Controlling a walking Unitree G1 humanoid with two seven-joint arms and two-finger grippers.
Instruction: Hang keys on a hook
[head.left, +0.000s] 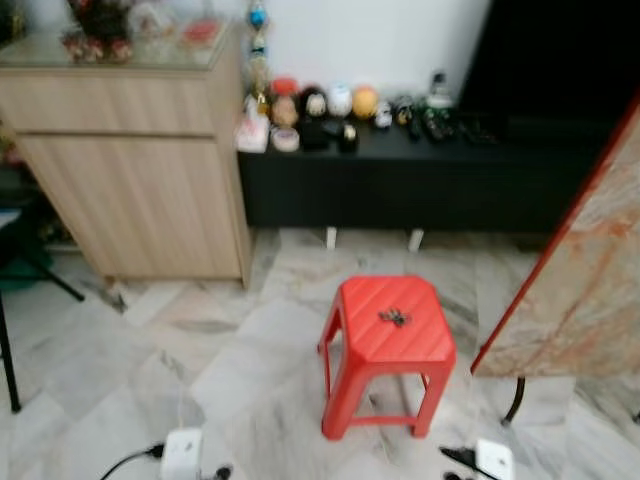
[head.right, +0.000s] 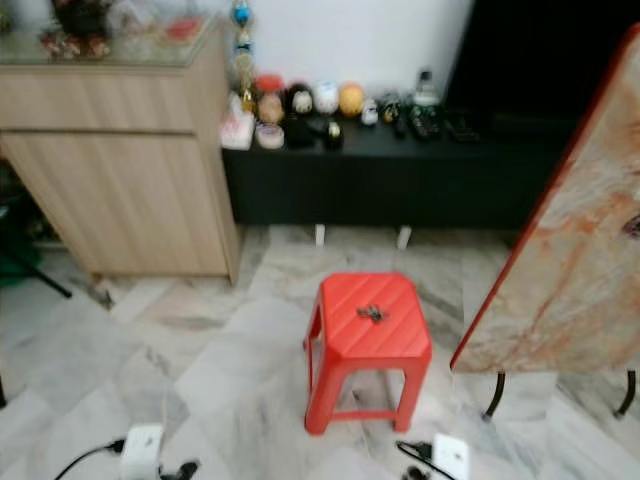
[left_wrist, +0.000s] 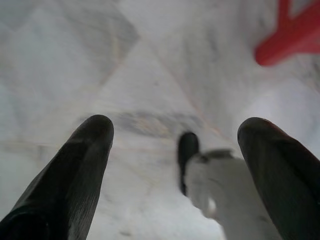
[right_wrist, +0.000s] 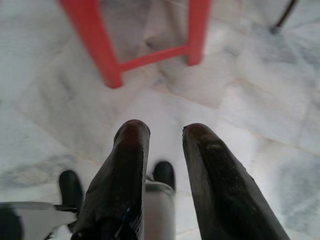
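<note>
**Keys on the red stool, both arms hanging low**

The keys (head.left: 393, 317) lie as a small dark bunch on the seat of a red plastic stool (head.left: 390, 345), a little behind the seat's middle and away from every edge. The stool stands alone on the pale marble floor (head.left: 120, 380), with open floor to its left and in front. Behind it, across a strip of floor, runs a low black cabinet (head.left: 420, 185) whose top carries a row of small figurines (head.left: 315, 108). A light wooden cabinet (head.left: 135, 160) stands at the left, its corner near the black cabinet's end. On the right a marble-patterned board with a red edge (head.left: 585, 270) leans in close to the stool, narrowing the way on that side; a dark curved leg shows under it.

The two white grippers (head.left: 182, 455) of the robot sit at the bottom of the head views, one left of the stool and one to its right.

The wrist views add the floor close up. The left gripper (left_wrist: 175, 145) hangs over the marble with its fingers (left_wrist: 75, 170) spread wide, nothing between them, a white foot below and a red stool leg at the far corner. The right gripper (right_wrist: 165, 150) hangs near the stool's legs and crossbar, its fingers (right_wrist: 125, 170) a narrow gap apart and holding nothing
</note>
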